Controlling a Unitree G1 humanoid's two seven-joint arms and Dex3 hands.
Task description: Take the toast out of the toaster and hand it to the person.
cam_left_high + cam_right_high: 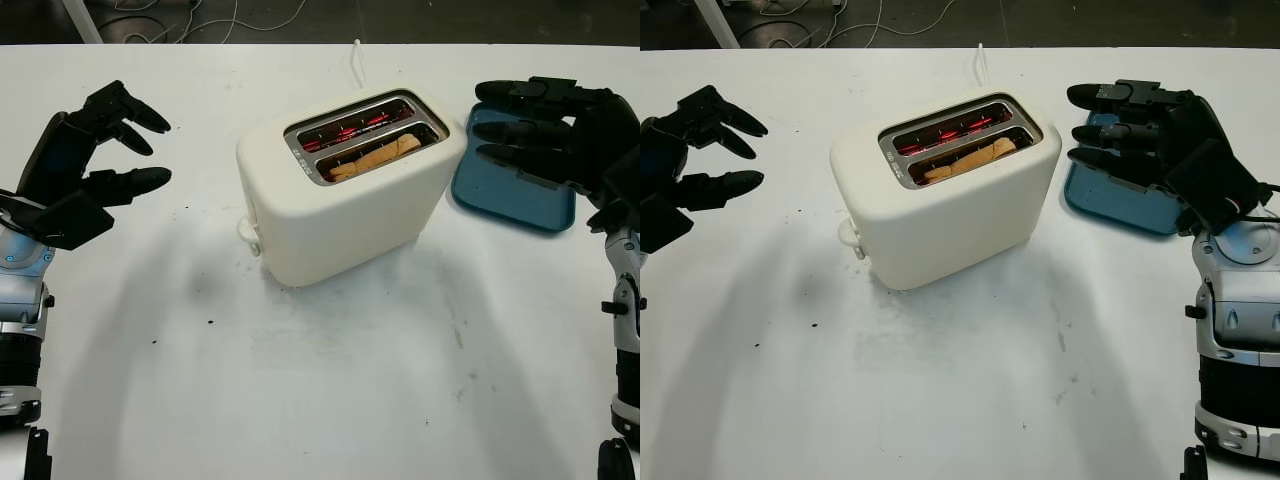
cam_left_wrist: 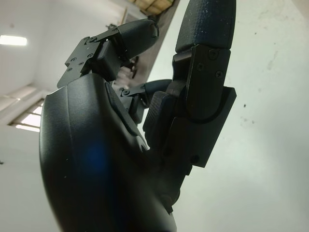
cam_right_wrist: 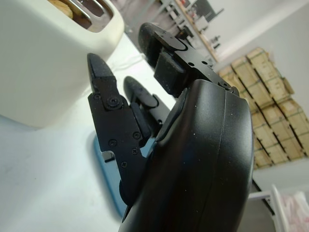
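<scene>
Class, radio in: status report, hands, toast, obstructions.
Left hand open, left of toaster. Right hand open over blue tray. Toast in near slot. Nothing blocking.

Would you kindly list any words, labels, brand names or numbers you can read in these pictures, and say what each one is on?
No text can be read.
The toaster, with the toast in its near slot: plain cream shell, no brand or marking legible.
The blue tray: no label.
The left hand and the right hand, both open beside the toaster: black shells with screws, no lettering.
The stacked cardboard boxes in the right wrist view: any print too small to read.
</scene>
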